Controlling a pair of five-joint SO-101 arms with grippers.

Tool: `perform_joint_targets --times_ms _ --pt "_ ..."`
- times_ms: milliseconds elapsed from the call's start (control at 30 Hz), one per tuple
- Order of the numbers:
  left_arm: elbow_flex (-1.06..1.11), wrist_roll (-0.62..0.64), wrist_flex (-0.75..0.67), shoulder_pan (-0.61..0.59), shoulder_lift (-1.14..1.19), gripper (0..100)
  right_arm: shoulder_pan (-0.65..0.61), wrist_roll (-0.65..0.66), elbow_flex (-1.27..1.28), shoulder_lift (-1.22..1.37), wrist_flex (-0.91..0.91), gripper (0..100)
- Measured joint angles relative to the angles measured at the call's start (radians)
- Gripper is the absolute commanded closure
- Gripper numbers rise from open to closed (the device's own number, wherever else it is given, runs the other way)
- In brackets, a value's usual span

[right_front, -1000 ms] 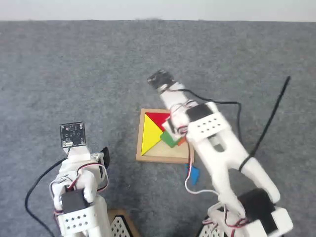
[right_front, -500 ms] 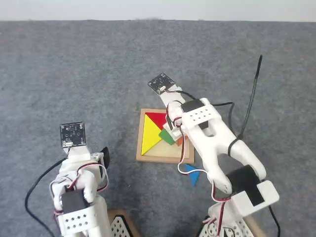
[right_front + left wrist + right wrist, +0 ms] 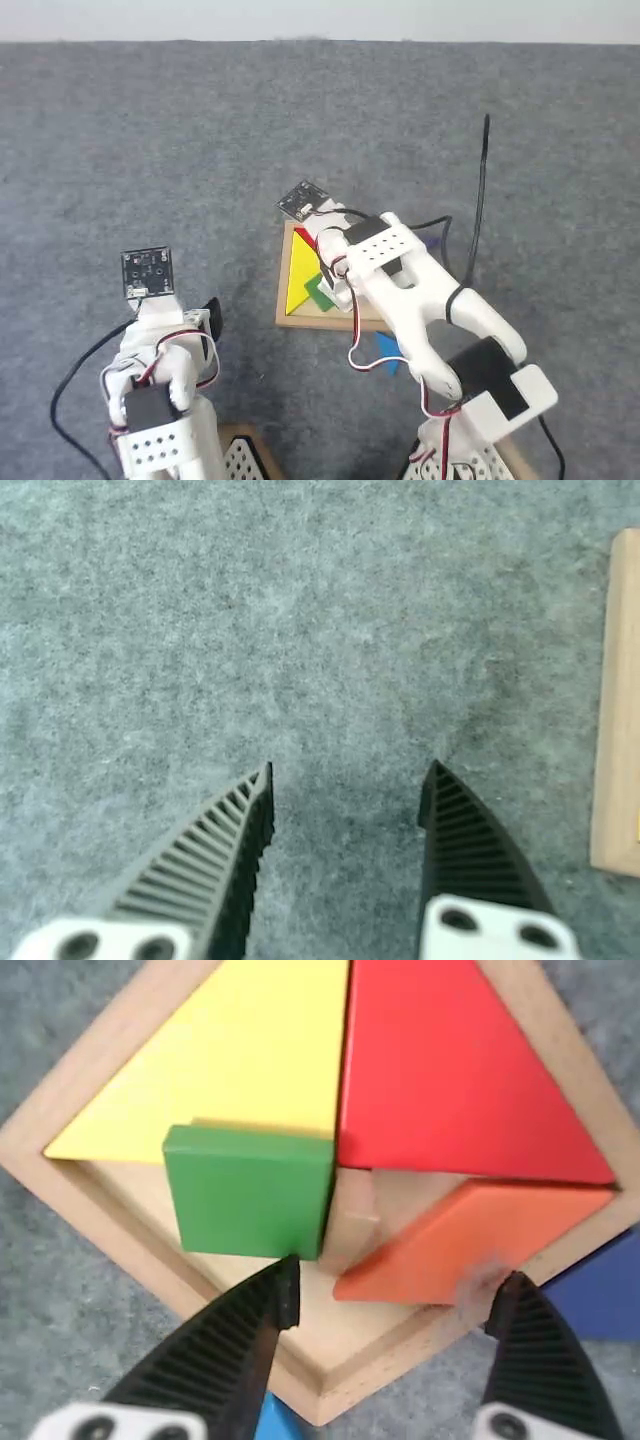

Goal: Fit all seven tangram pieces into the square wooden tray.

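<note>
- Nearest the bases, the left gripper (image 3: 350,780) hung low over bare carpet (image 3: 300,610), jaws spread wide and empty, with the tray (image 3: 620,700) edge just off to one side.
- A blue piece (image 3: 388,350) lay on the carpet just outside the tray's near edge, under the right arm.
- The right gripper (image 3: 395,1305) hovered over the tray's near corner, jaws wide apart and gripping nothing. One finger tip was touching or almost touching the green square (image 3: 250,1190).
- Inside the tray sat a yellow triangle (image 3: 240,1070) and a red triangle (image 3: 450,1080) side by side. The green square lay against the yellow one, and an orange piece (image 3: 470,1235) lay along the rim.
- A dark blue piece (image 3: 595,1295) waited outside, just past the orange one.
- Risk, as a judgement: the green square may not be seated flat, and a nudge from that close finger could skew it or ride it onto the yellow triangle.
- A closing jaw could also drag the orange piece, or shove the loose tray across the carpet.
- The carpet was grey and short-piled, running far back to a pale wall (image 3: 320,20).
</note>
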Motion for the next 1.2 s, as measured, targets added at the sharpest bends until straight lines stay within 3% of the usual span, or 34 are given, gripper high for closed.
perform_joint_targets --times_ms 400,767,1200 --pt "0.0 0.0 0.0 0.0 0.0 77 -0.008 -0.025 0.002 -0.199 -0.041 68.5" --pt "0.0 0.0 0.0 0.0 0.0 77 -0.08 -0.037 0.002 -0.044 -0.112 68.5" --pt "0.0 0.0 0.0 0.0 0.0 77 0.048 -0.015 -0.017 -0.003 -0.124 68.5"
